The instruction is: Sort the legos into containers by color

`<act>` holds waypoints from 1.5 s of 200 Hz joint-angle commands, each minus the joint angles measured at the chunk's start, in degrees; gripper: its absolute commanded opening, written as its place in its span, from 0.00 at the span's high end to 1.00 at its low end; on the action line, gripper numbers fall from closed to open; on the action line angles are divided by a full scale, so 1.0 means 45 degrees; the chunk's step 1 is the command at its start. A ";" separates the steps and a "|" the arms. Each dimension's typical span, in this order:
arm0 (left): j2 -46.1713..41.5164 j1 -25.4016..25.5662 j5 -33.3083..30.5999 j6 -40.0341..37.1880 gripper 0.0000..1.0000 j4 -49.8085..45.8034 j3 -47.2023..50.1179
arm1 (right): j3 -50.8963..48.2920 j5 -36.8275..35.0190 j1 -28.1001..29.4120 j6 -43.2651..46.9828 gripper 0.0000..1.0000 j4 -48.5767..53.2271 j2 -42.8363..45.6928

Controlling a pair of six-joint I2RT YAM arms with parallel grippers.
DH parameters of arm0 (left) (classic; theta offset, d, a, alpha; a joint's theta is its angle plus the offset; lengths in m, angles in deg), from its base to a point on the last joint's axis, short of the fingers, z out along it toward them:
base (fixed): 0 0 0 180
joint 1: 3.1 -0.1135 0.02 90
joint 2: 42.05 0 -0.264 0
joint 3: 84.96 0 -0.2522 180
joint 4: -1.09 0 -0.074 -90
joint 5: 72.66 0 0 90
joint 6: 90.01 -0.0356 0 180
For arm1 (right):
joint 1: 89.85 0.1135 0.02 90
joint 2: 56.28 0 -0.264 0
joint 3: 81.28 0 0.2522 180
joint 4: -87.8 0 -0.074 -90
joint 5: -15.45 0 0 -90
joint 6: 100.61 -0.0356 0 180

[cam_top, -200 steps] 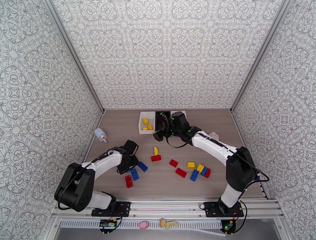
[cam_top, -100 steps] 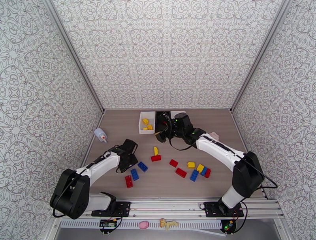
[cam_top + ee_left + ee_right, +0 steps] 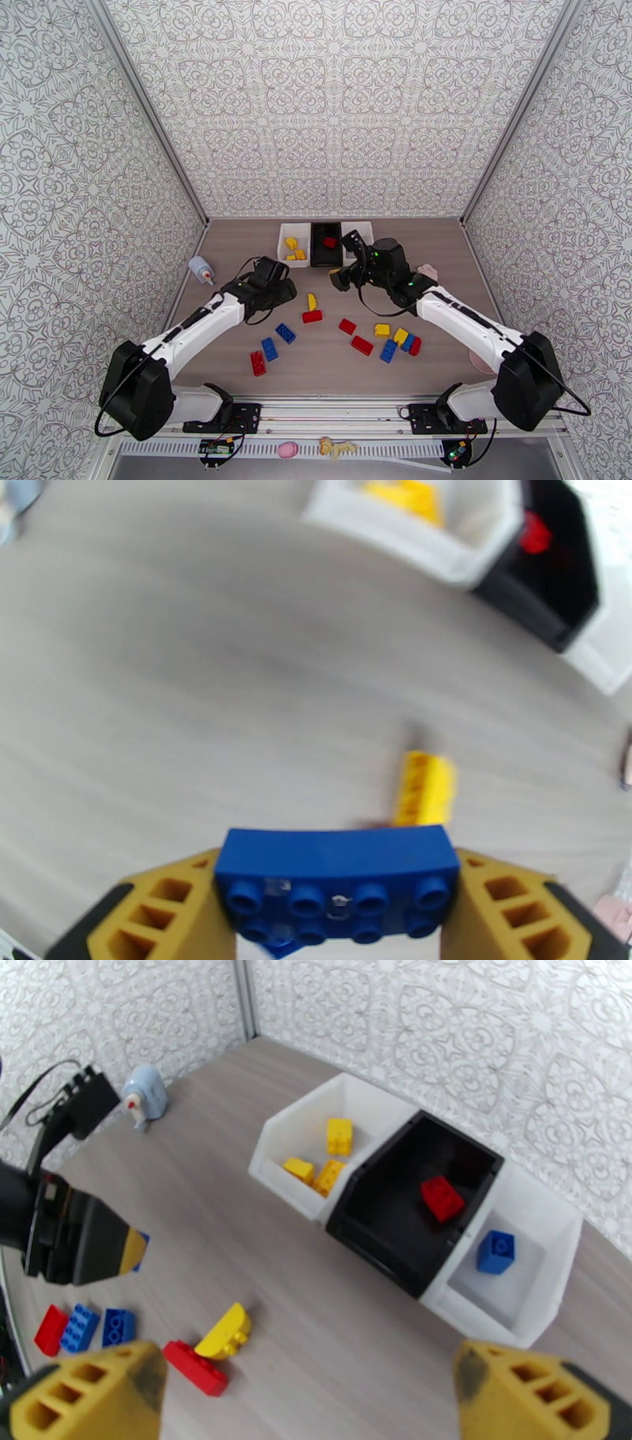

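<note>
Left gripper (image 3: 336,922) is clenched on a blue brick (image 3: 336,859), held above the table (image 3: 158,677). I judge this is the carrying step. Next, in the top view, it must travel toward 2 o'clock, past the black bin (image 3: 371,1236), to the white bin with the blue piece (image 3: 482,1311). Right gripper (image 3: 316,1394), released and empty, hangs near that bin's front edge, so room there is narrow. Open table lies at 9 o'clock.

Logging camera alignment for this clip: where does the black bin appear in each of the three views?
Top external: black bin near the picture's centre.
Left wrist: upper right corner, blurred.
Right wrist: just right of centre.
Shared landmark: the red brick lying inside it, with the white bin of yellow bricks touching one side.
</note>
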 commanded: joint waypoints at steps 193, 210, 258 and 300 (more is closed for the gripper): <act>1.2400 0.0779 0.3521 -0.5280 0.46 0.7112 -1.2427 | -0.2203 -0.1827 -0.1524 -0.0722 0.00 0.1430 0.3547; 1.3041 0.0709 0.3600 -0.5250 0.43 0.6656 -1.3447 | -0.2230 -0.1856 -0.1536 -0.0822 0.01 0.1495 0.3665; 1.2765 0.0748 0.3827 -0.5679 0.13 0.6158 -1.3963 | -0.2325 -0.2472 -0.1595 -0.1619 0.01 0.1564 0.3914; 1.0092 0.0934 0.4030 -0.6624 0.00 0.6953 -1.0794 | -0.2692 -0.3540 -0.1654 -0.2841 0.01 0.1495 0.4157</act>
